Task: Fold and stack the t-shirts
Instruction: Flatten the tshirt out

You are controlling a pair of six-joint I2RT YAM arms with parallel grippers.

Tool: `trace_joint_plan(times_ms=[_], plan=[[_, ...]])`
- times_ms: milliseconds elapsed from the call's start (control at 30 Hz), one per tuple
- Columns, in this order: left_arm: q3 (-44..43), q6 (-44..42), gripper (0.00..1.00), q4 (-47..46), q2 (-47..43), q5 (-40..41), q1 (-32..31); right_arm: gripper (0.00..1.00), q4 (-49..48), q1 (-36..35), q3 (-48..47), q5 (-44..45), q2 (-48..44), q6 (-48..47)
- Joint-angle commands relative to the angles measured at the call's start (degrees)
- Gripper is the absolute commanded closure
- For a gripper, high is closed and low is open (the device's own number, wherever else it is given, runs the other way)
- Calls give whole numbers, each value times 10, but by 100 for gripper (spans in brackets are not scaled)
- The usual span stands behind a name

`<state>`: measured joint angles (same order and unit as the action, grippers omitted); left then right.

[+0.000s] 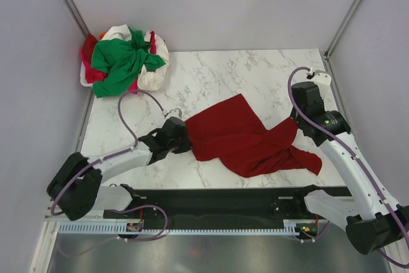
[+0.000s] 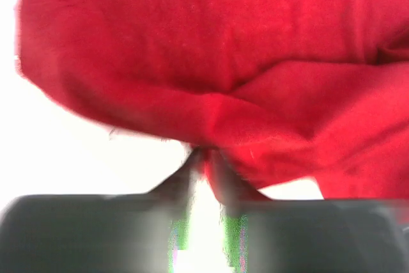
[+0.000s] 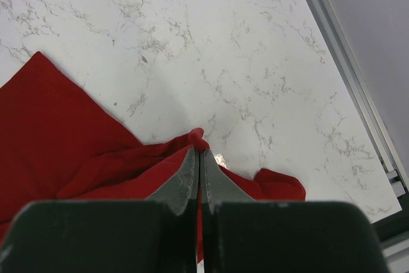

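Left claw (image 1: 186, 142), right claw (image 1: 295, 123) grip red t-shirt (image 1: 249, 139); shirt pile (image 1: 124, 59) apart.

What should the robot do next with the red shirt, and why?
Probably draw the two tools apart to pull the cloth flat. The left tool and right tool each look shut on opposite edges of the dark red shirt, which lies bunched on the table, too rumpled to fold yet.

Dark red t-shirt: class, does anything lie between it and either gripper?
Nothing visible does. The left gripper and the right gripper each have their fingers shut on the dark red t-shirt.
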<state>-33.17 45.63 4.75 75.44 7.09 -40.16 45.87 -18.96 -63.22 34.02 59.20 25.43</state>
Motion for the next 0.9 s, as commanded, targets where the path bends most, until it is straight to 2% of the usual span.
trace_joint_plan(times_ms=[0, 33, 100, 200, 333, 467, 533, 633, 733, 767, 833, 867], plan=[[-81, -42, 98, 149, -105, 43, -1, 100, -12, 2, -8, -2, -16, -7], [-130, -68, 98, 225, -133, 52, -2, 100, -12, 2, -9, -2, -18, -8], [-185, -90, 98, 274, -153, 78, -2, 100, -12, 2, -9, -4, -22, -6], [-209, -119, 98, 294, -167, 80, 3, 100, -14, 2, -9, -4, -23, -6], [-243, -134, 98, 334, -154, 43, 4, 100, -10, 2, -15, -11, -23, -8], [-325, -152, 98, 434, -170, 69, 4, 100, 6, 2, -31, -12, -42, -8], [-379, -163, 98, 459, -177, 71, 4, 100, 10, 2, -35, -13, -52, -6], [-394, -177, 98, 469, -145, 75, 4, 100, 7, 2, -31, -5, -57, -2], [-359, -199, 88, 444, -63, 38, 9, 100, 2, 2, -18, -7, -44, 5], [-349, -204, 79, 433, 11, -1, 9, 100, 0, 2, -11, -11, -36, 7], [-321, -207, 63, 398, 82, -24, 9, 100, -6, 2, -3, -11, -31, 9], [-310, -203, 50, 382, 122, -30, 9, 100, -10, 2, 5, -8, -30, 9]])
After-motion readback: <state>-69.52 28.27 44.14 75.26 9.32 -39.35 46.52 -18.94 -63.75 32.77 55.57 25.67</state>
